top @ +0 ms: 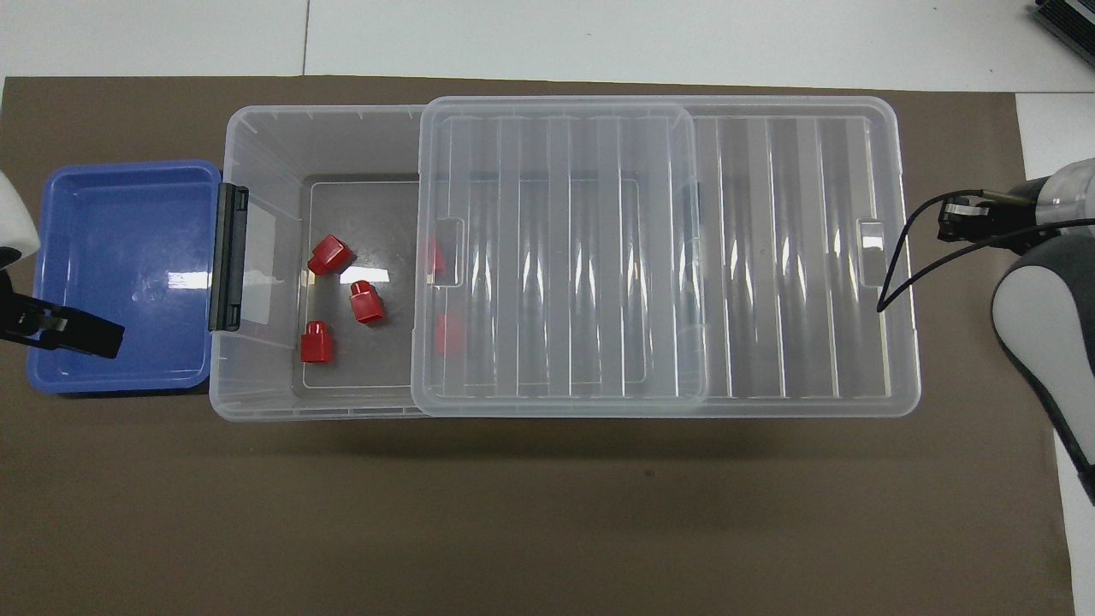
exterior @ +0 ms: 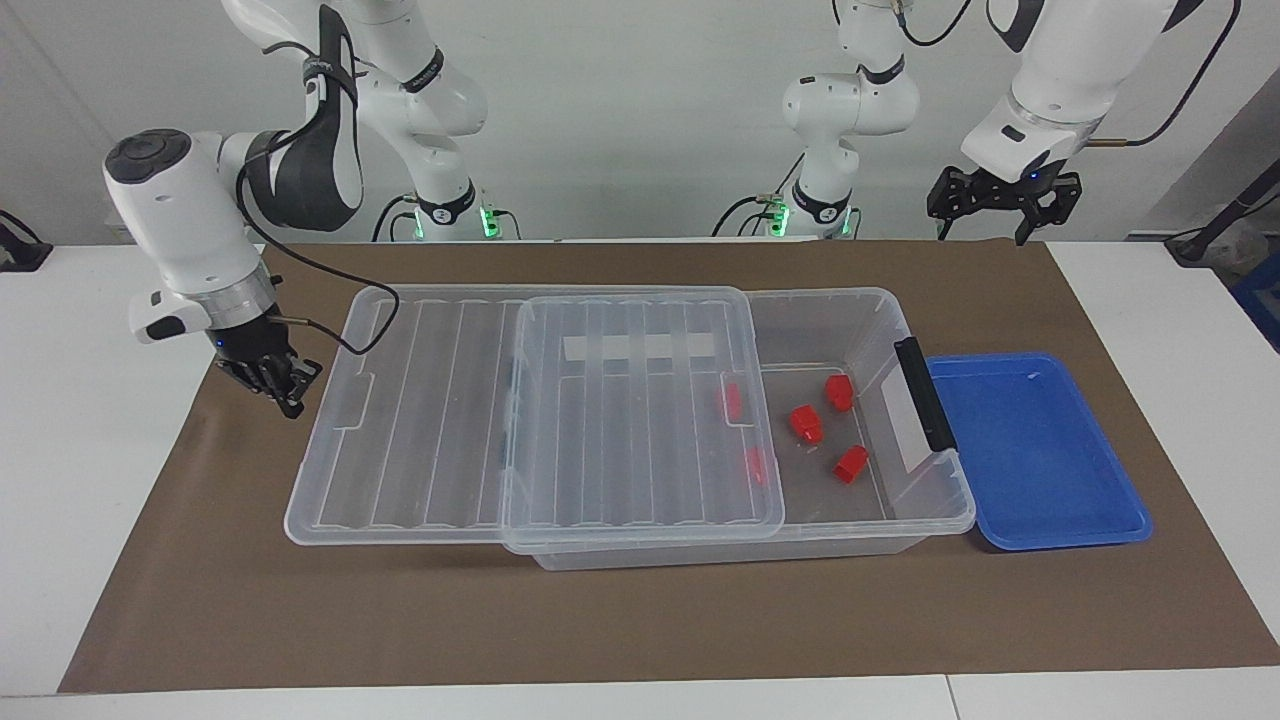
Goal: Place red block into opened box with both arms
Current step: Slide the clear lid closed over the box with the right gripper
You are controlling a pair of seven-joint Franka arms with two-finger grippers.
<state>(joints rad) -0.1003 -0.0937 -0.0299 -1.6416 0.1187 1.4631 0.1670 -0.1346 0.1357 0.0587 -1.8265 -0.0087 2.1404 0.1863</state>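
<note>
Brown matting covers the table [exterior: 640,620]. Red blocks [exterior: 806,424] lie inside the opened box [exterior: 860,312]; two apparently sit under its slid lid [exterior: 640,420]. Right claw [exterior: 285,385] is closed beside the lid's end; left claw [exterior: 1000,195] hangs open. Risk: a careless push could skew the lid.

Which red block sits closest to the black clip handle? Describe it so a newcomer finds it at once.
Start at the clear box; its lid is slid toward the right arm's end, leaving one end open. Three red blocks lie uncovered there. The one meant is farthest from the robots, tipped at a slant, nearest the black clip handle.
</note>
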